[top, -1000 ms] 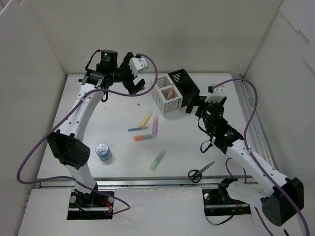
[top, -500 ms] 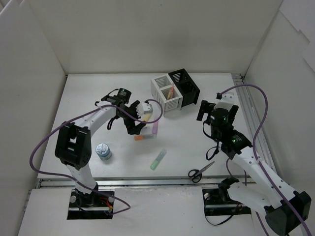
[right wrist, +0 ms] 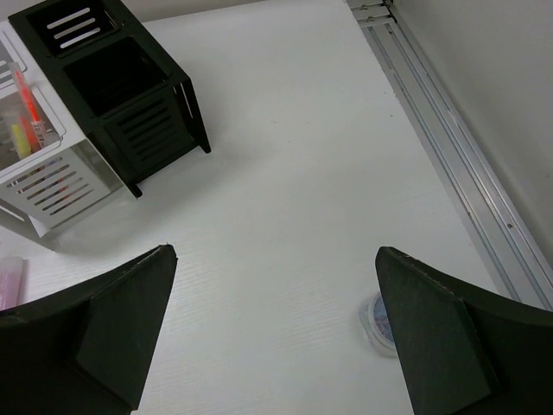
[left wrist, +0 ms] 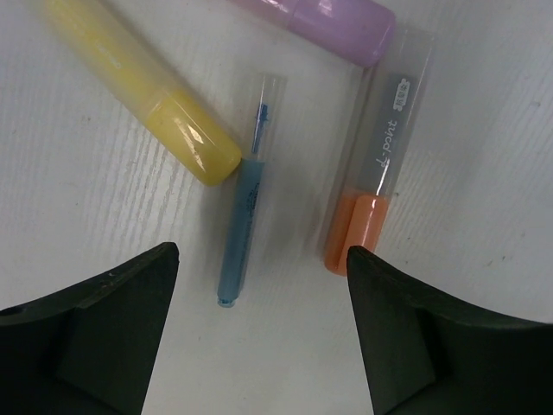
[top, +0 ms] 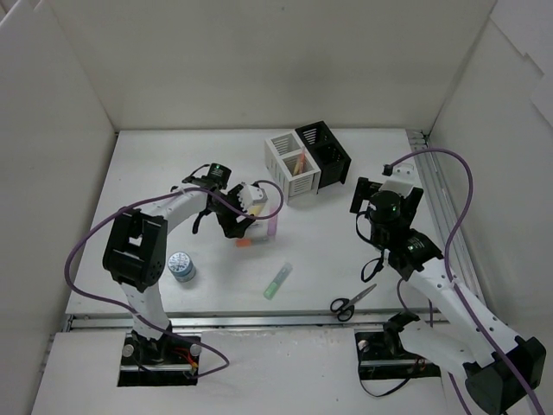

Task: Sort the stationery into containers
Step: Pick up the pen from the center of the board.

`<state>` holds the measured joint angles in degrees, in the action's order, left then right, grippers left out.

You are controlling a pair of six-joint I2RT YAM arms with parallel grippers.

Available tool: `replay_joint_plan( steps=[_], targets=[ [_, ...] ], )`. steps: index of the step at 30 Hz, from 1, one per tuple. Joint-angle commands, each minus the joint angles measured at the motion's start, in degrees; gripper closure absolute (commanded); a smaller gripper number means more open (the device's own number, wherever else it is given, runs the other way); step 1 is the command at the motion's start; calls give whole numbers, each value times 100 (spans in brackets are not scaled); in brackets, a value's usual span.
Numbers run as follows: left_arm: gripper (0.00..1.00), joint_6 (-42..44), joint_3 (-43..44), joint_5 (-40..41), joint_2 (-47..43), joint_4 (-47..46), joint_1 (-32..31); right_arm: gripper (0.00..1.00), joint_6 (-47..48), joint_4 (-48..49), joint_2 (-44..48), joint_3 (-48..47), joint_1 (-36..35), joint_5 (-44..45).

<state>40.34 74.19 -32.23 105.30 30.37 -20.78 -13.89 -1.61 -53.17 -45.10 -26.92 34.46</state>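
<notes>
The blue marker point(left wrist: 244, 216) lies flat on the counter point(left wrist: 104, 216), one end between the parted fingers of the left end effector point(left wrist: 259, 270), which touch nothing. The yellow marker point(left wrist: 143, 91) lies at its 11 o'clock, the purple marker point(left wrist: 324, 22) at 1 and the orange marker point(left wrist: 370, 203) at 3. The right end effector point(right wrist: 275, 259) hangs wide apart, holding nothing, with the joined white holder point(right wrist: 43, 186) and black holder point(right wrist: 130, 95) at its 10 o'clock.
</notes>
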Motion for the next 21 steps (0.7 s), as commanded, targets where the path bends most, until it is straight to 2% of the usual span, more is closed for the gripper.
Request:
replay_joint_plan(
  steps=[1, 6, 9, 13, 17, 18, 21],
  targets=[
    [28, -122, 121, 173, 60, -331, 30, 2, 0, 213, -97, -262, 46, 325],
    [31, -157, -36, 506, 149, -513, -84, 2, -35, 205, -124, -289, 55, 491],
    [38, -289, -19, 814, 228, -524, -85, 2, -52, 196, -89, -315, 46, 483],
    [51, -430, 148, 920, 395, -418, -137, 2, -9, 196, -27, -368, 55, 509],
    [71, -395, 131, 1147, 439, -365, -268, 2, 35, 196, -1, -420, 55, 588],
    [81, -352, 104, 1192, 439, -348, -339, 2, 44, 196, 17, -429, 55, 615],
    [93, -255, -10, 1281, 387, -374, -339, 2, 53, 187, 52, -438, 46, 632]
  ],
)
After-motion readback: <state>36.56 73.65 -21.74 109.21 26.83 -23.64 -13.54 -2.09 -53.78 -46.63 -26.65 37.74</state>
